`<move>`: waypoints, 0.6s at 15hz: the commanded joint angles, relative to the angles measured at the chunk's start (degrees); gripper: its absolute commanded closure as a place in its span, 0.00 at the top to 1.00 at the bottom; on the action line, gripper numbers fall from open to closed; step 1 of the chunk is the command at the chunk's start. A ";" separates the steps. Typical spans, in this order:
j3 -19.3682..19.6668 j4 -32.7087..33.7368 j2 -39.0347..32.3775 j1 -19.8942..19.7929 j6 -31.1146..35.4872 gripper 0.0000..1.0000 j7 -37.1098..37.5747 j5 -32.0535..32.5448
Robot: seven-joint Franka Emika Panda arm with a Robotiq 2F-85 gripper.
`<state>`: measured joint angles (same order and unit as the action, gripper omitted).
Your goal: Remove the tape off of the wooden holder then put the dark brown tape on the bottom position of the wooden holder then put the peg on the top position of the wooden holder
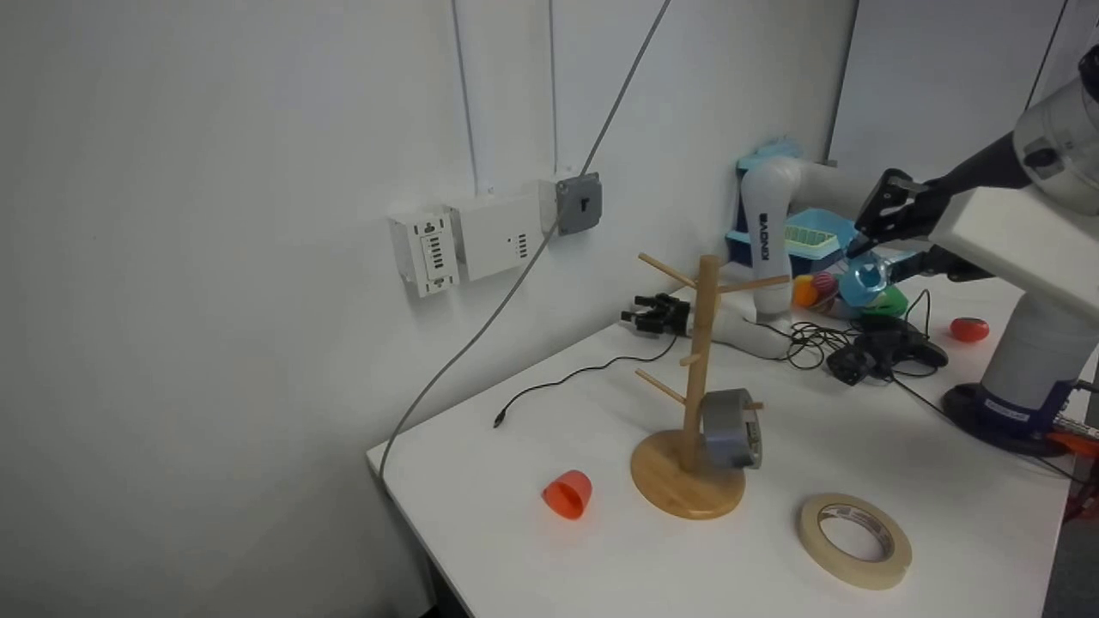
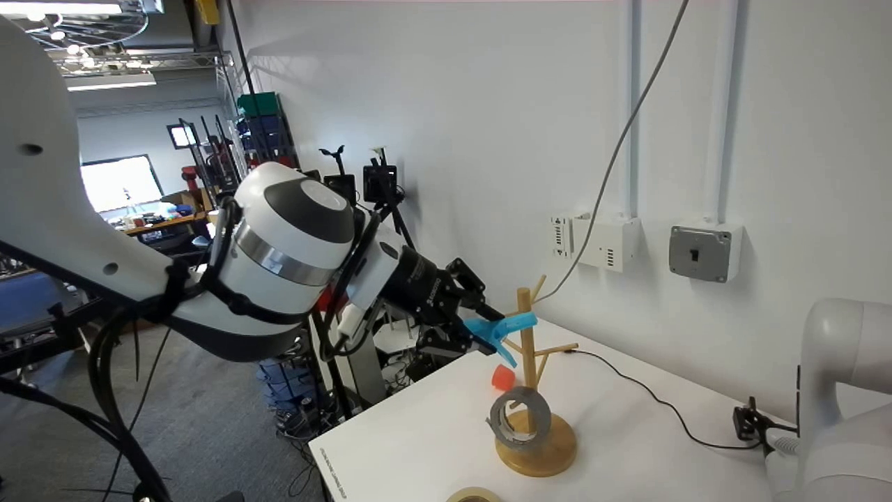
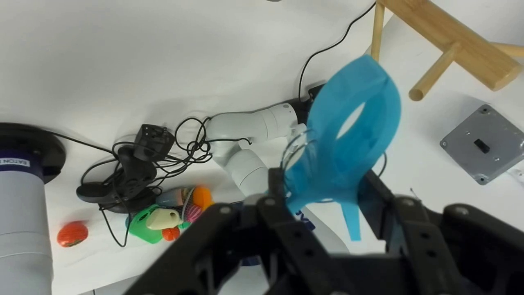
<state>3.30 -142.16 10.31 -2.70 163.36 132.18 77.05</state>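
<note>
My gripper is shut on the light blue peg, whose looped end points away from the fingers. In an exterior view the peg appears close to the top of the wooden holder; whether they touch cannot be told. The holder's post and upper arms show at the top right of the wrist view. Hanging from a low arm of the holder is the grey tape, just over the disc base. The cream tape lies flat on the table, apart from the holder, and is partly cut off in an exterior view.
An orange cup lies near the holder's base. By the wall rest a white robot arm, black cables and a black controller. Colourful toys and a red object sit farther along the table.
</note>
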 commanded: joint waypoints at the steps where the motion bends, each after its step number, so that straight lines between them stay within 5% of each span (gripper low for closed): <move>1: 0.20 0.00 0.00 0.00 0.21 0.23 -0.09 0.00; 2: 0.25 -0.03 0.00 0.00 0.21 0.48 -0.09 0.00; 7: 0.13 -0.13 -0.13 0.02 0.20 0.48 -0.09 0.00; 8: -0.60 0.17 0.18 0.15 -0.57 0.23 2.28 1.69; 9: -1.01 0.24 0.80 0.19 -1.40 0.23 3.05 2.31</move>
<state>3.30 -142.29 10.16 -2.66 163.51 132.19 77.09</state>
